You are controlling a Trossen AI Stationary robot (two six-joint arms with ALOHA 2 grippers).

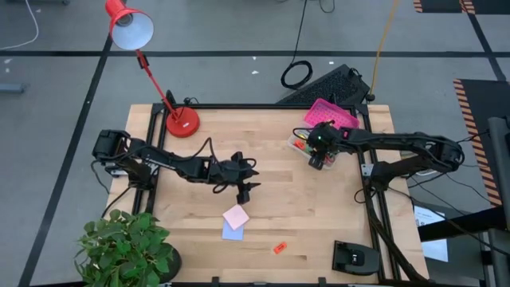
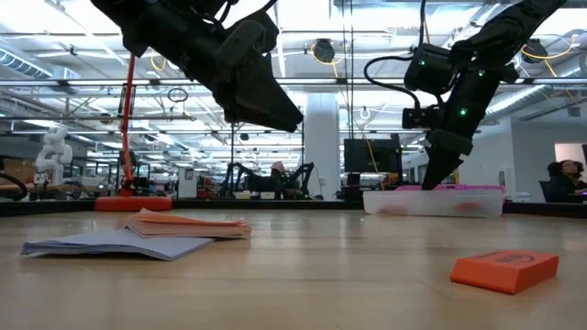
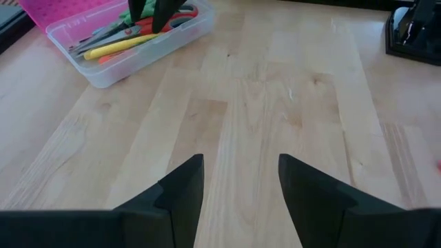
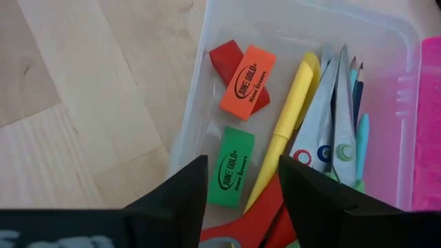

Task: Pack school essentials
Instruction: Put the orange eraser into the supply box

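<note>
left gripper [image 1: 249, 190] held open above table centre | right gripper [image 4: 241, 180] held open over box [image 1: 301, 146] at 2 o'clock | notes [image 1: 235, 216], eraser [image 1: 279, 248] left at 6 o'clock

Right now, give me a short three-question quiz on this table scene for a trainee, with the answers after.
1. True or false: the right gripper hangs over the clear box.
2. Which eraser lies outside the box? A green, B orange, C red.
3. Fill in: the pink sticky-note pad partly overlaps the ____ pad.

Key:
1. True; its open fingers are above the scissors and the green eraser.
2. B; the orange eraser on the table.
3. Lavender; the open left gripper is near both.
</note>
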